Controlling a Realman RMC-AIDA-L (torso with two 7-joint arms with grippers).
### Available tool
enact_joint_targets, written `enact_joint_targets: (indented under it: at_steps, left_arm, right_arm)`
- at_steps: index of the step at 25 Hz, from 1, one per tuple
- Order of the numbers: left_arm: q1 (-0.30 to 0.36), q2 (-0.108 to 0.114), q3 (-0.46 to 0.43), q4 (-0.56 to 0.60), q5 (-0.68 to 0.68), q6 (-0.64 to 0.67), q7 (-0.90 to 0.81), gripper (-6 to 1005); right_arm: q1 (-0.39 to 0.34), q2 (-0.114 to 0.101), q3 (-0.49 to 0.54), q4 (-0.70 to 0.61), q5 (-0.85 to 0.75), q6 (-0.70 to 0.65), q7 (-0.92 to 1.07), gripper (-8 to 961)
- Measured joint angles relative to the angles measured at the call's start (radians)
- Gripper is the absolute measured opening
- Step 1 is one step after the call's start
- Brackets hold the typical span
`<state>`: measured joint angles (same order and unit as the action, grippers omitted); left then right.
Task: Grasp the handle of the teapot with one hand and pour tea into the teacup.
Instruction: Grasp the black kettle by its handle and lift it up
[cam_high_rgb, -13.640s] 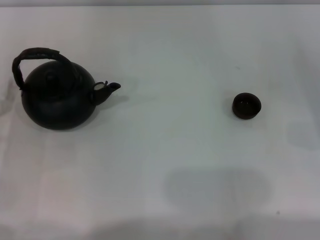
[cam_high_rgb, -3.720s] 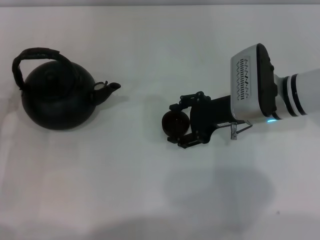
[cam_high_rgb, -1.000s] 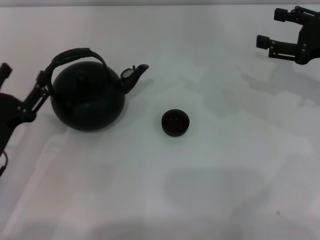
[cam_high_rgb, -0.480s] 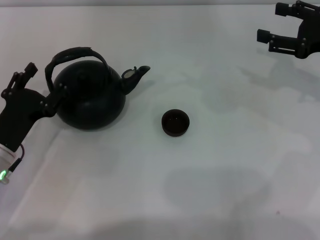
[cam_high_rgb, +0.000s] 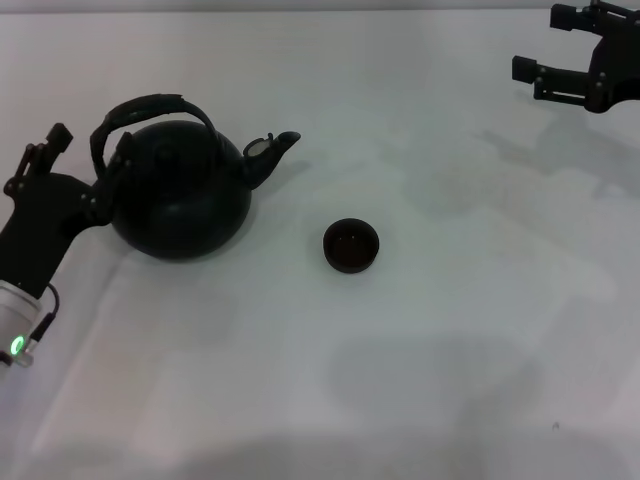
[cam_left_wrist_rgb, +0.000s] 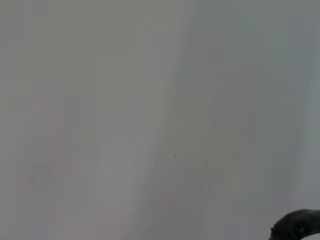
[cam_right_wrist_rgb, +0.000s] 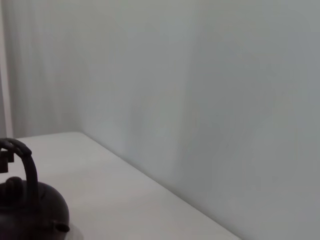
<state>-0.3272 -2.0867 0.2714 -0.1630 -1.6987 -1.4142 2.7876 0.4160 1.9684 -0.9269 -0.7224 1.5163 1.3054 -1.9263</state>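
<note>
The matte-black teapot (cam_high_rgb: 180, 205) stands at the left of the white table, spout pointing right toward the teacup (cam_high_rgb: 351, 246). Its arched handle (cam_high_rgb: 152, 104) rises over the lid. My left gripper (cam_high_rgb: 90, 150) is open at the teapot's left side, one finger (cam_high_rgb: 122, 158) against the pot by the handle's left end, the other farther left. The handle's left end lies between them. My right gripper (cam_high_rgb: 545, 45) is open and empty at the far right, well away. The right wrist view shows the teapot (cam_right_wrist_rgb: 30, 212) and handle (cam_right_wrist_rgb: 29, 167). A dark edge (cam_left_wrist_rgb: 300, 225) shows in the left wrist view.
The white table (cam_high_rgb: 420, 360) carries only the teapot and cup. A pale wall (cam_right_wrist_rgb: 200, 100) stands behind the table's far edge.
My left gripper has moved in toward the teapot, its fingers now on either side of the handle's left end. The teapot and cup have barely moved; my right gripper has moved up and away from the cup.
</note>
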Motion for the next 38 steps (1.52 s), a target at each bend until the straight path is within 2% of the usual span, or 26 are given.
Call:
enact_joint_targets:
  at_steps: [14, 27, 38]
  left_arm:
    - [0.002, -0.001, -0.014, -0.092, -0.045, 0.026, 0.002, 778]
    - [0.060, -0.001, -0.017, -0.127, -0.025, -0.026, 0.011, 749]
    - [0.061, 0.002, -0.017, -0.129, -0.022, -0.055, 0.008, 645]
  right_arm:
    - [0.024, 0.000, 0.005, 0.032, -0.022, -0.042, -0.016, 842]
    - [0.025, -0.004, 0.000, 0.052, -0.022, -0.069, -0.017, 842]
    - [0.018, 0.004, -0.004, 0.052, -0.035, -0.064, -0.016, 842]
